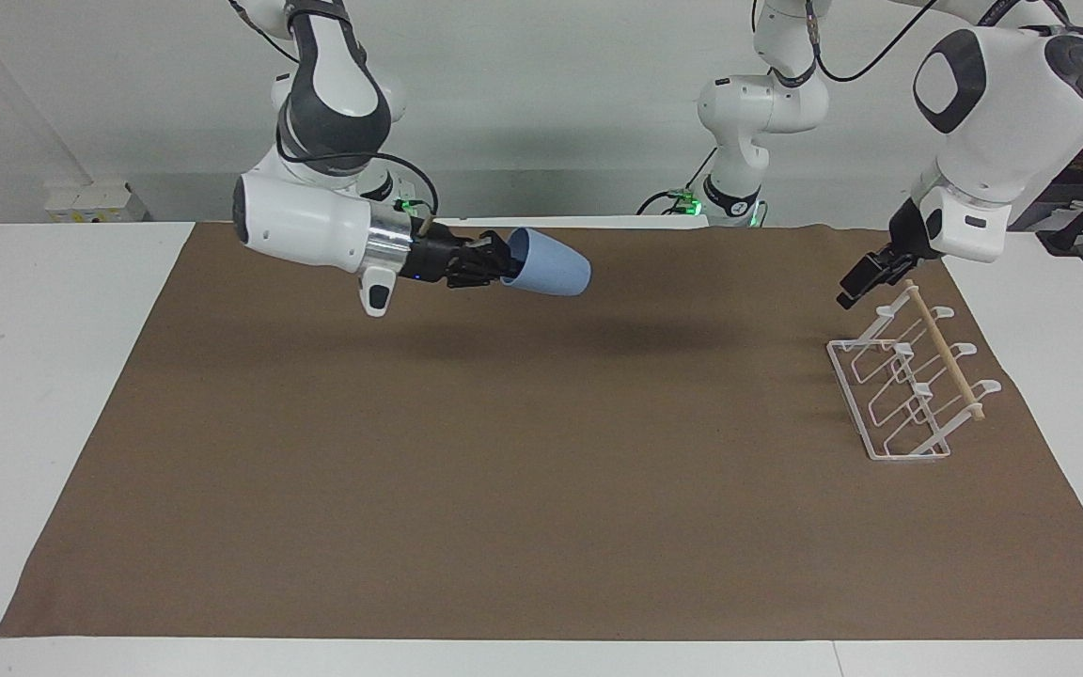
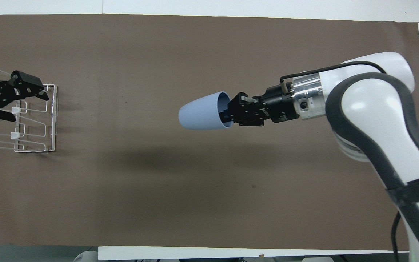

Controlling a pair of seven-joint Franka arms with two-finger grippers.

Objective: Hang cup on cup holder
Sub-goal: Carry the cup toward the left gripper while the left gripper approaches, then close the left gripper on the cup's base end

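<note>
The light-blue cup (image 1: pixel 549 264) (image 2: pixel 200 116) lies on its side in the air over the middle of the brown mat, base pointing toward the left arm's end. My right gripper (image 1: pixel 504 265) (image 2: pixel 227 115) is shut on the cup's rim, one finger inside the mouth. The white wire cup holder (image 1: pixel 908 385) (image 2: pixel 35 120) with its wooden dowel stands on the mat at the left arm's end. My left gripper (image 1: pixel 866 279) (image 2: pixel 26 105) hovers open high over the holder, holding nothing.
The brown mat (image 1: pixel 541 489) (image 2: pixel 158 200) covers most of the white table (image 1: pixel 43 395). Between the cup and the holder only bare mat shows. The holder sits close to the mat's edge at the left arm's end.
</note>
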